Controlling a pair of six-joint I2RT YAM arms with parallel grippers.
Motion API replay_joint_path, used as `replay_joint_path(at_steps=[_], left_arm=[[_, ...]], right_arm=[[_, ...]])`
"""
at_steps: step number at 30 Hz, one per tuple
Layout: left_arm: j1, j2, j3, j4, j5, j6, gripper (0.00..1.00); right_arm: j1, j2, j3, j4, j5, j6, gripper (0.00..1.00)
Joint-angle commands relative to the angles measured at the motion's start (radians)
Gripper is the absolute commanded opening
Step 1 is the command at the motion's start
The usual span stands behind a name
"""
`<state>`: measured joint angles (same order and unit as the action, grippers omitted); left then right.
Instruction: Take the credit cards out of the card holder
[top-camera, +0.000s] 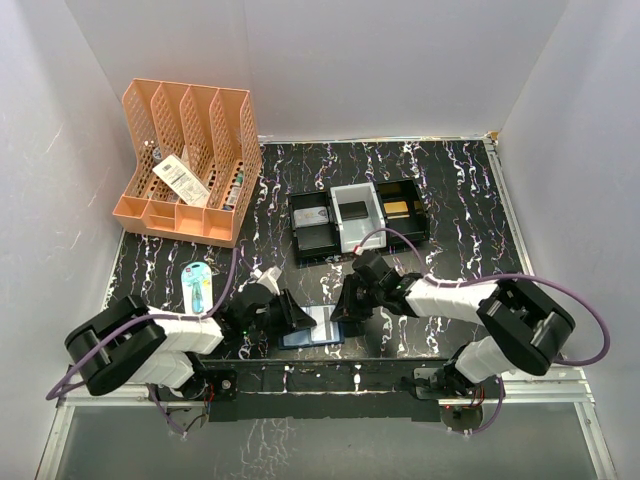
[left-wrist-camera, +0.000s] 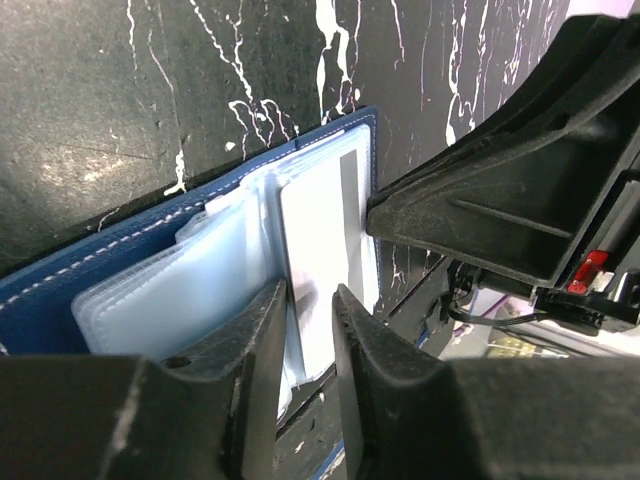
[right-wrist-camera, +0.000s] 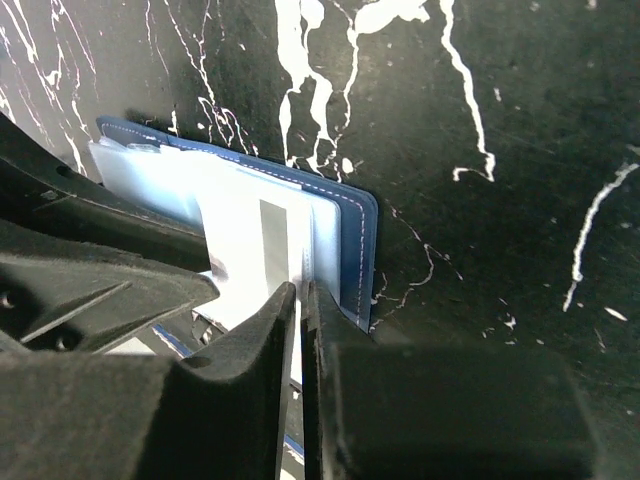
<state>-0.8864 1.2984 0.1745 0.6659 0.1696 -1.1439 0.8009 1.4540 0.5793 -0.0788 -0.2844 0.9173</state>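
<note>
- card holder (top-camera: 312, 328) lies open on the black marbled table (top-camera: 450, 190), near edge, between the two grippers
- one white credit card (right-wrist-camera: 250, 240) with a grey stripe sticks part way out of the clear sleeves (left-wrist-camera: 170, 290), not free yet
- no card seen lying loose beside the holder, so task looks early: first card mid-pull, any others still inside, count hidden
- right gripper (right-wrist-camera: 301, 295): fingers pressed almost together on the card's near edge, looks like a pinch on it
- left gripper (left-wrist-camera: 310, 300): fingers a little apart, tips down on the sleeves at the holder's middle, no clear grip on anything
- holder sits right under both hands, left gripper at its left half, right gripper at its right edge
</note>
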Motion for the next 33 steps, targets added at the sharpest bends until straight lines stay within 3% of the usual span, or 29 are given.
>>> replay_joint_path(at_steps=[1,9,11,12,17,22,28,33], left_arm=[[-0.007,0.044,0.002,0.120,0.050,-0.008,0.21],[-0.006,0.131,-0.006,0.270,0.057,-0.036,0.10],[-0.006,0.149,-0.005,0.321,0.058,-0.041,0.00],[-0.007,0.156,-0.002,0.329,0.055,-0.040,0.00],[-0.007,0.140,-0.004,0.255,0.026,-0.014,0.00],[-0.006,-0.001,-0.026,0.091,-0.036,0.055,0.00],[-0.007,-0.056,-0.030,0.036,-0.033,0.112,0.00],[-0.006,-0.062,-0.031,0.028,-0.043,0.106,0.00]], right_arm=[[0.007,-0.003,-0.071,0.026,0.057,0.010,0.07],[0.010,0.006,-0.112,0.108,-0.014,0.025,0.06],[0.011,0.010,-0.122,0.127,-0.031,0.032,0.06],[0.013,0.011,-0.120,0.126,-0.034,0.032,0.06],[0.014,-0.011,-0.078,0.005,0.053,-0.012,0.12],[0.014,-0.038,-0.006,-0.109,0.122,-0.108,0.09],[0.013,-0.084,0.070,-0.155,0.080,-0.137,0.10],[0.014,-0.089,0.085,-0.089,0.024,-0.092,0.18]])
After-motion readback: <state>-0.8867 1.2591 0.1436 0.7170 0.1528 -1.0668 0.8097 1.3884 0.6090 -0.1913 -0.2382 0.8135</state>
